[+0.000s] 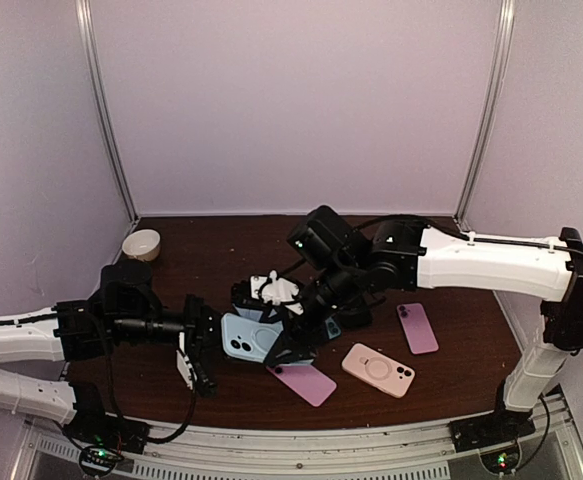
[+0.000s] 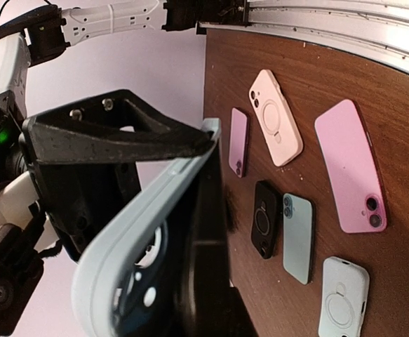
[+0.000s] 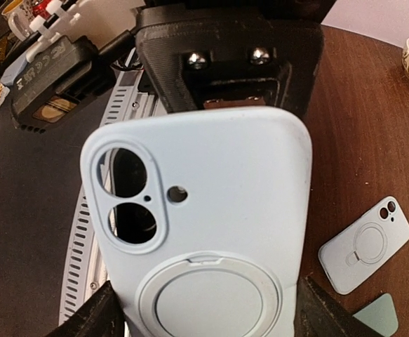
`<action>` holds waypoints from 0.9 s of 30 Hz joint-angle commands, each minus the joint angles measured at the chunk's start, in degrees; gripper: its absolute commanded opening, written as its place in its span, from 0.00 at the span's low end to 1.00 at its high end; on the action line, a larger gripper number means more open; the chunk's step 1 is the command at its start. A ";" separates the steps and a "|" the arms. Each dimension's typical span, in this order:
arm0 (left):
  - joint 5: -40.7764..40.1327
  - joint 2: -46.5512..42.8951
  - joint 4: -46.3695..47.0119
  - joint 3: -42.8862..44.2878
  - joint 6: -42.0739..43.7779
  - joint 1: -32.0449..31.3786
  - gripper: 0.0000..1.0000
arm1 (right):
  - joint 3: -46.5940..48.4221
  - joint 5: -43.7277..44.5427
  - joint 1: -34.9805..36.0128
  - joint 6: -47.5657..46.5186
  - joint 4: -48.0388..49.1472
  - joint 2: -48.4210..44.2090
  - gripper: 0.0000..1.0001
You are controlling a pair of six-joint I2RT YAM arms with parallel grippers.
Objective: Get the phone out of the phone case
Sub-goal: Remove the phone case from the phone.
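Note:
A light blue phone case (image 1: 249, 337) with a round ring on its back is held in the air between both grippers. My right gripper (image 3: 208, 319) is shut on its lower end, one finger (image 3: 99, 316) on each side. My left gripper (image 1: 199, 352) is shut on the camera end; its black finger (image 3: 229, 67) shows above the case (image 3: 211, 225) in the right wrist view. The left wrist view shows the case edge-on (image 2: 148, 217) against a dark slab (image 2: 208, 246). The camera holes look see-through. No phone is inside.
On the brown table lie a pink case (image 1: 378, 369), a pink phone (image 1: 418, 327), a mauve phone (image 1: 303, 382), a white case (image 2: 343, 298), a black case (image 2: 265, 219) and a teal phone (image 2: 299, 237). A small bowl (image 1: 141, 243) stands at the far left.

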 commanded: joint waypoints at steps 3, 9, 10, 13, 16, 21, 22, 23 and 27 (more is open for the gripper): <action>0.65 -1.12 5.88 0.53 -0.27 -0.09 0.00 | -0.33 -3.78 0.29 1.88 0.65 0.75 0.63; -0.65 -1.05 5.91 -0.05 1.91 -0.11 0.00 | -0.19 -10.85 -0.69 3.63 0.29 -0.09 0.55; -1.10 -0.89 5.89 -0.14 2.75 -0.09 0.00 | -0.14 -11.69 -0.84 3.74 0.13 -0.08 0.54; -1.54 -0.76 6.27 -0.49 3.71 -0.04 0.00 | -0.06 -13.28 -0.93 3.87 -0.61 0.25 0.52; -1.37 -0.85 6.67 -0.67 3.85 -0.06 0.00 | 0.23 -14.06 -0.93 4.00 -1.65 0.97 0.52; -1.00 -0.92 6.52 -0.52 3.24 -0.08 0.00 | -0.47 -11.89 -0.83 4.41 -1.36 1.31 0.82; -0.82 -1.00 6.58 -0.54 3.06 -0.07 0.00 | -1.06 -11.26 -0.81 4.46 -0.67 0.93 0.92; -0.77 -1.10 6.51 -0.54 2.86 -0.11 0.00 | -1.78 -10.77 -0.77 4.42 0.04 0.44 0.99; -0.18 -1.40 5.43 -0.19 2.03 -0.09 0.00 | -3.88 -7.94 -0.94 3.50 1.20 -1.74 1.00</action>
